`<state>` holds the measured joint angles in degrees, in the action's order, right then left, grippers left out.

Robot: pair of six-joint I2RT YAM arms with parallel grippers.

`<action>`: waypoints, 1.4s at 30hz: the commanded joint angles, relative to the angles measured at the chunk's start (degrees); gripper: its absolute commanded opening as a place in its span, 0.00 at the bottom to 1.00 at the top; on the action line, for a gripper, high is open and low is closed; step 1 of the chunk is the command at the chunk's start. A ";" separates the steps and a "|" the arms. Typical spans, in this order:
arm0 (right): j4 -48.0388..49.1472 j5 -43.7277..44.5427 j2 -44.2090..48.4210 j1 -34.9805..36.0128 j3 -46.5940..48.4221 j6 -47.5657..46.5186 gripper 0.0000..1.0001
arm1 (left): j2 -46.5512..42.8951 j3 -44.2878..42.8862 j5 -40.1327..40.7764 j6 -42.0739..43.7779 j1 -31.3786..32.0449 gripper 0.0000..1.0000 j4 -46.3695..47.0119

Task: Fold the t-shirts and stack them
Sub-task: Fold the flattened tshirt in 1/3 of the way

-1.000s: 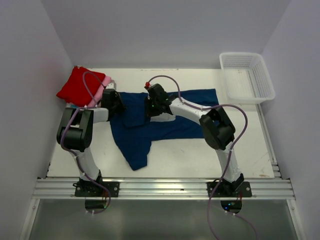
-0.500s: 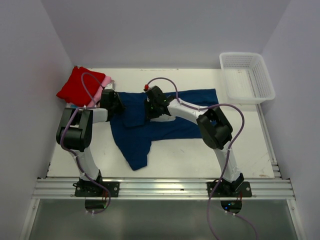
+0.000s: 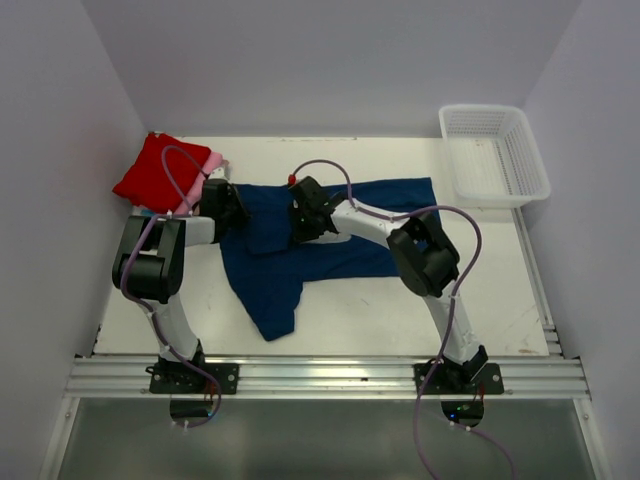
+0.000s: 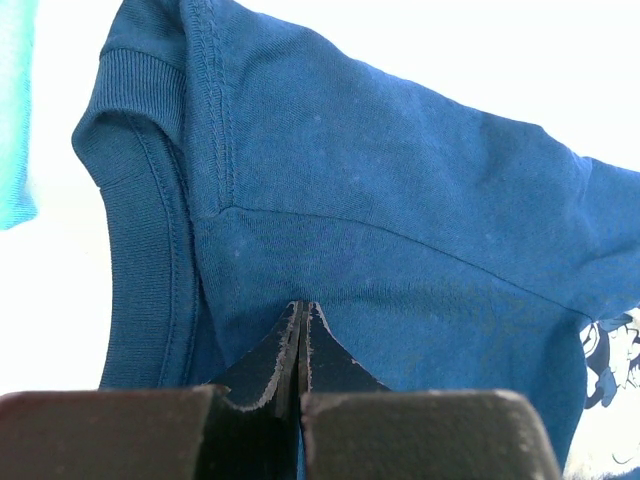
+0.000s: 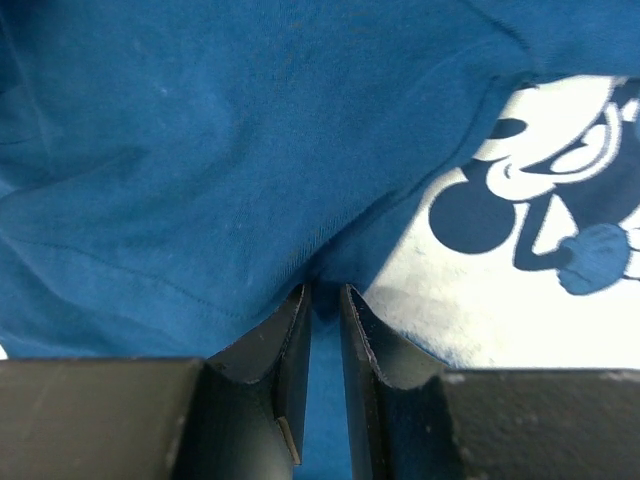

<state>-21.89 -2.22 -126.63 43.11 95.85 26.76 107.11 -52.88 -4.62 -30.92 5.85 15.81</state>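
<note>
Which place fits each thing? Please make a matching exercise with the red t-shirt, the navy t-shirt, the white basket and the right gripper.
Things:
1. red t-shirt
2. navy t-shirt
3. white basket
4. right gripper

Places:
A. far right corner of the table
B. pinching blue cloth beside the cartoon print
C. far left corner
D. spread across the middle

Pairs: 1-C, 2-D, 3-A, 4-B.

spread tee (image 3: 340, 255) ctr table (image 3: 400, 320) | folded tees (image 3: 160, 172) far-L corner | basket (image 3: 493, 152) far-R corner
</note>
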 commanded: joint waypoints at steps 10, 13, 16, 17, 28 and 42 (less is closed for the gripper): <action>-2.19 0.46 -4.06 1.89 5.48 -0.57 0.30 | 0.64 0.76 -1.00 -0.64 -0.75 0.00 1.50; -2.98 1.07 -4.15 1.98 5.57 -0.92 0.32 | 0.73 0.76 -1.27 -0.64 -0.84 0.00 1.68; -2.90 1.43 -3.80 2.06 4.78 -1.10 0.00 | 0.73 0.85 -1.35 -0.64 -0.92 0.00 1.76; -3.07 1.69 -3.63 2.06 4.52 -1.10 0.00 | 0.73 0.94 -1.35 -0.64 -0.92 0.00 1.76; -3.16 6.70 2.70 1.98 -0.84 -1.89 0.00 | 0.82 1.29 -1.35 -0.46 -1.19 0.00 1.85; -3.60 11.01 9.20 2.06 -6.03 -2.86 0.00 | 0.91 1.29 -1.00 -0.02 -1.19 0.00 1.68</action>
<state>-24.45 6.59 -121.32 45.04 90.74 24.82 107.13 -52.58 -5.87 -30.92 5.30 16.29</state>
